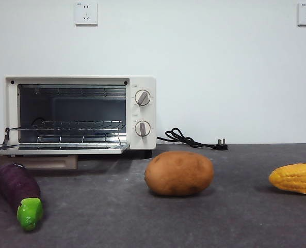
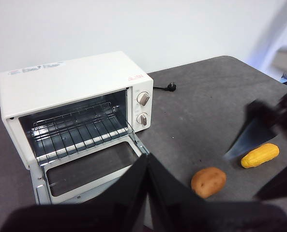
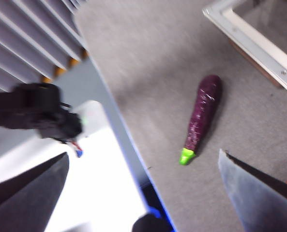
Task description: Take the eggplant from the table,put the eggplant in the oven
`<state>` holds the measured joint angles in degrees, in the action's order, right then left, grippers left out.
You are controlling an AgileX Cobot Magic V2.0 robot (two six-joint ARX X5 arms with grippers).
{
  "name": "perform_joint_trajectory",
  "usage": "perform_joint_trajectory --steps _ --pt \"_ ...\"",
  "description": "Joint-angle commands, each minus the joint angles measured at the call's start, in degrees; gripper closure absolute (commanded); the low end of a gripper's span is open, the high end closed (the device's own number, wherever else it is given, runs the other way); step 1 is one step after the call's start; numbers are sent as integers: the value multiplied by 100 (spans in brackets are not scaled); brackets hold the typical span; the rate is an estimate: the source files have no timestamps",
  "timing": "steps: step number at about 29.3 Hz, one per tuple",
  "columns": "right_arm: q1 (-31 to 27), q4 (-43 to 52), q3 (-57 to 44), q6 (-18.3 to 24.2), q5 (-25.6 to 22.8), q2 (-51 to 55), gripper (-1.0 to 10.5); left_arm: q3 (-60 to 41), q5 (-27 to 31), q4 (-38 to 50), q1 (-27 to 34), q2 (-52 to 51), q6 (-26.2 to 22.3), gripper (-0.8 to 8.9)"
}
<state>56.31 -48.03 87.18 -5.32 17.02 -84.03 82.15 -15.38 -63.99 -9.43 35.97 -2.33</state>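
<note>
You have the table (image 1: 235,217) running dark grey across the whole foreground. The oven (image 1: 80,111) sits toward its back edge, door dropped flat and open, wire rack (image 1: 70,125) bare inside, two knobs (image 1: 142,97) down its right panel; its black cord (image 1: 189,140) trails along the back edge with the plug lying free. The potato (image 1: 179,173) rests mid-table, well apart from the corn cob (image 1: 295,178) near the right edge. The eggplant (image 1: 18,192) lies on the table near the left edge, just in front of the open door, green cap toward the front edge. Your right gripper (image 3: 143,193) hangs short of it, jaws spread wide apart, touching nothing. Your left gripper (image 2: 147,193) sits high and well back from the oven front, jaws pressed together, empty.
</note>
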Motion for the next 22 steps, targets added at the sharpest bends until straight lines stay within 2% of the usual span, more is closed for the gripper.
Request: perform_joint_trajectory --steps 1,5,16,22 --pt "164 162 0 -68 -245 -492 350 -20 -2 20 13 -24 35 819" --pt "317 404 2 -118 -426 -1145 350 -20 -2 20 13 -24 28 819" --pt "525 1209 0 -487 -533 -2575 351 -20 -2 -28 11 -24 0 819" --pt "636 1250 0 -632 -1025 -3075 351 -20 -2 -136 0 -24 -85 819"
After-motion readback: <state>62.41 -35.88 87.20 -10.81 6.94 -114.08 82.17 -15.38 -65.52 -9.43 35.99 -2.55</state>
